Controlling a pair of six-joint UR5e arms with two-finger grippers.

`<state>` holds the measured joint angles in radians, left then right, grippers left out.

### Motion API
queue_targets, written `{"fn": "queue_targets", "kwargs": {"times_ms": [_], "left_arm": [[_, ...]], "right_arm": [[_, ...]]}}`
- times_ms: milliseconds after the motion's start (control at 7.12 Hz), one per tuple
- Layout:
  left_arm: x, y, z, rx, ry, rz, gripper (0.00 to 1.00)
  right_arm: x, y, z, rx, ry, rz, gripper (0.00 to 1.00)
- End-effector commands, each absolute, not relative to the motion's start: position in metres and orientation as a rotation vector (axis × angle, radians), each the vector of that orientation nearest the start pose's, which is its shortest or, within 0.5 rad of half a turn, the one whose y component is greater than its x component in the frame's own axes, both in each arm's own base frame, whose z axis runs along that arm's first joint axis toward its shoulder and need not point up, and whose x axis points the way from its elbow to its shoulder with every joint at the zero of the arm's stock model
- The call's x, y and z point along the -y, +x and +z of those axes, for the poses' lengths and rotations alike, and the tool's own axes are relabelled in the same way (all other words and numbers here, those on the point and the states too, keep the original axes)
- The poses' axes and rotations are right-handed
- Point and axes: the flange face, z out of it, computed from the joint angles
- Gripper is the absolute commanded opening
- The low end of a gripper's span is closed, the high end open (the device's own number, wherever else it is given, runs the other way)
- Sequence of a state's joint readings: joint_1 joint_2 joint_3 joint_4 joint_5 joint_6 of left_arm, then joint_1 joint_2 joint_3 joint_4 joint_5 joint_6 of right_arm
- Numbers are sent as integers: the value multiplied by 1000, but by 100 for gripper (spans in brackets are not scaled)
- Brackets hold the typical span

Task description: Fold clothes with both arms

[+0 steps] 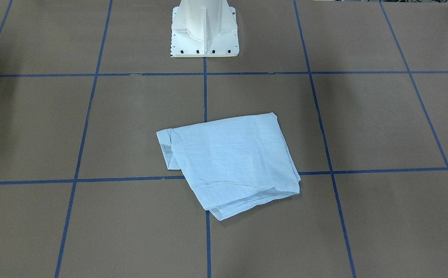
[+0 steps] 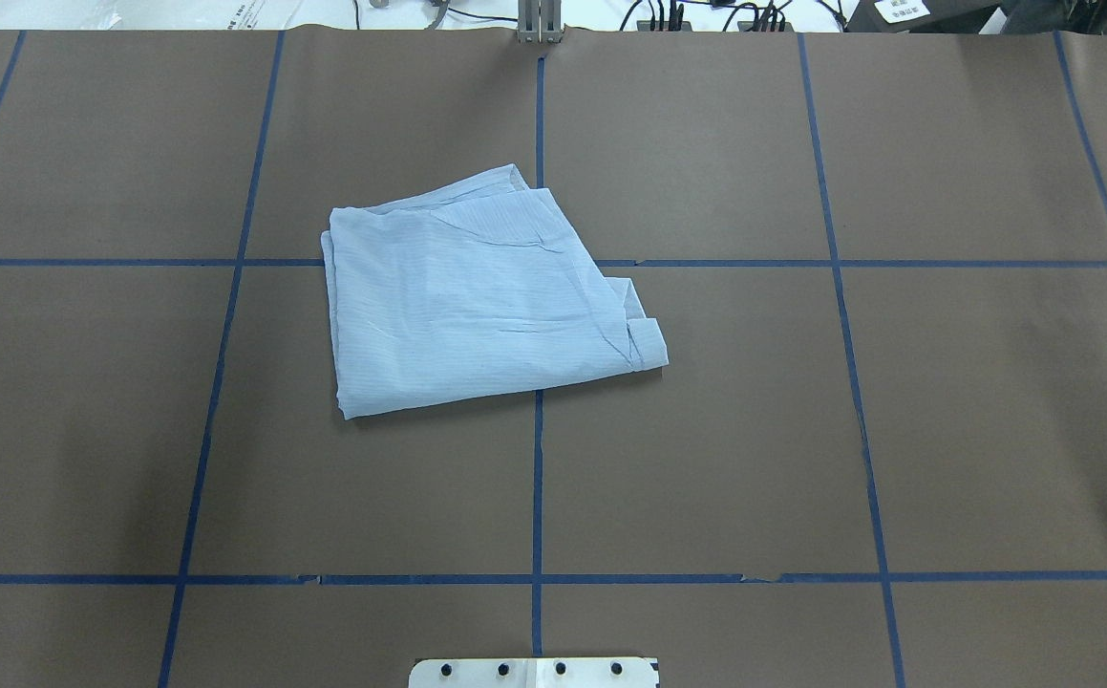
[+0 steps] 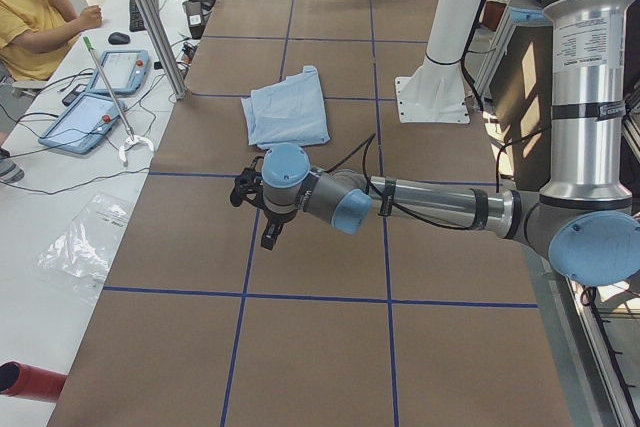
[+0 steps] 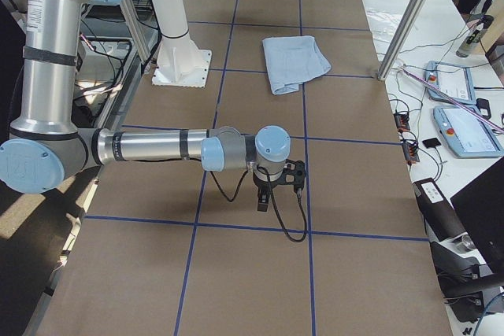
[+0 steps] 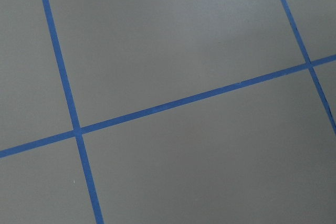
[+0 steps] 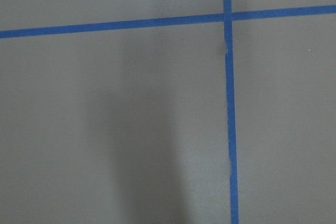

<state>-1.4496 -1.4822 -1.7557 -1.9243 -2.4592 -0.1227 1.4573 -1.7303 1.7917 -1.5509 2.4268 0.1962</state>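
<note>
The brown tabletop is carrying the left arm and right arm over opposite ends and the folded shirt near its middle, while I cannot tell whether the left claw or right claw is gaping or closed.

the light-blue striped shirt is folded into a rough rectangle and laid flat on the counter, over a crossing of tape lines.
</note>
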Motion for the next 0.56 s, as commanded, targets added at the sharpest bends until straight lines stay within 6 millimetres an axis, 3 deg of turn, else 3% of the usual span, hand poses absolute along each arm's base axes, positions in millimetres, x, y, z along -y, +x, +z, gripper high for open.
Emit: {"fn": "queue_targets", "kwargs": {"times_ms": [0,422], "left_arm": [[474,1,561,-917,311,199,100],[472,1,549,-917,332,207,100]], "right_arm": [[432,10,612,862,-50,43,100],[430,10,610,864,-49,42,100]]}}
